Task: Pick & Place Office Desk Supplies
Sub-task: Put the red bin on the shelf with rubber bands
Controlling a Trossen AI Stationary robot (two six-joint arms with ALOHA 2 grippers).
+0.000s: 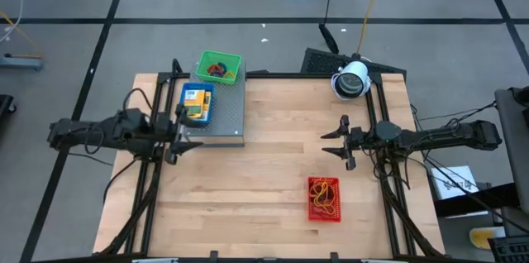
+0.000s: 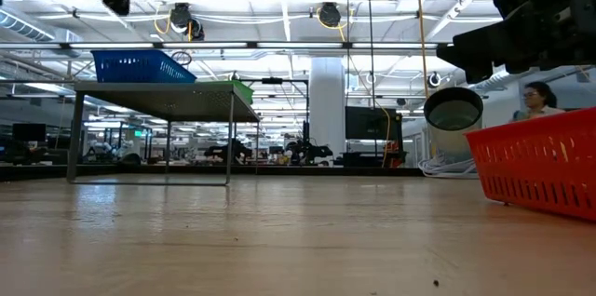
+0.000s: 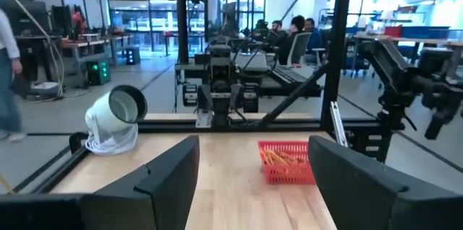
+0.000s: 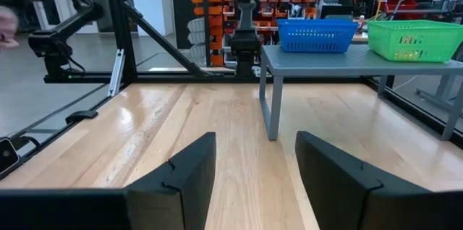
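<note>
Red basket [image 1: 324, 199] (rubber bands inside) lies near the right hand [image 1: 334, 141]; both hands empty.

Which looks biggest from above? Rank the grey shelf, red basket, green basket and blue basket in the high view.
1. grey shelf, clearly the largest.
2. red basket.
3. green basket and blue basket: they look about alike, and both sit raised on the shelf, nearer the camera, so I would not rank them.

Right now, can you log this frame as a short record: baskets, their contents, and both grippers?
red basket: on the table, near right side, holds rubber bands
blue basket: on the grey stand, holds yellow packets
green basket: on the stand, behind the blue one
left gripper: open, empty, beside the stand
right gripper: open, empty, above bare table
</note>
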